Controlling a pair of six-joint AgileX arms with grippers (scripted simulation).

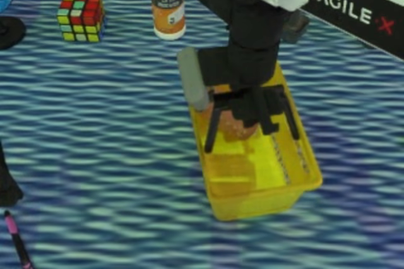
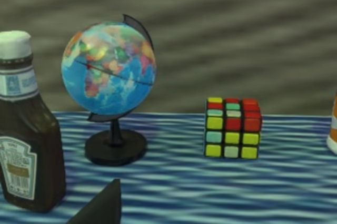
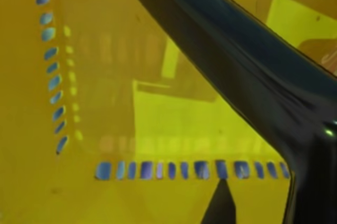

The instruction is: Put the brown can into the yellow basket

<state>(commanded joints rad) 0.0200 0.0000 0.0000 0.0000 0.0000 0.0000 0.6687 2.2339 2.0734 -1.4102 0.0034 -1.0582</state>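
The yellow basket (image 1: 265,196) stands right of the table's middle. My right gripper (image 1: 245,114) reaches down inside it, between the black folding handles (image 1: 211,127). The brown can (image 1: 228,129) shows just below the gripper, inside the basket and partly hidden by the arm. In the right wrist view I see the basket's slotted wall (image 3: 31,145), a black handle (image 3: 237,71) and one fingertip (image 3: 221,203). Nothing lies between the jaws, which stand open. My left gripper (image 1: 7,190) is parked at the table's left edge, open, with one fingertip (image 2: 108,203) showing.
An orange-and-white bottle marked "3D" (image 1: 167,4) stands behind the basket. A colour cube (image 1: 80,17) and a globe (image 2: 108,69) sit at the back left. A dark sauce bottle (image 2: 26,129) stands near my left gripper. My right arm's dark link lettered AGILE X (image 1: 360,7) fills the back right.
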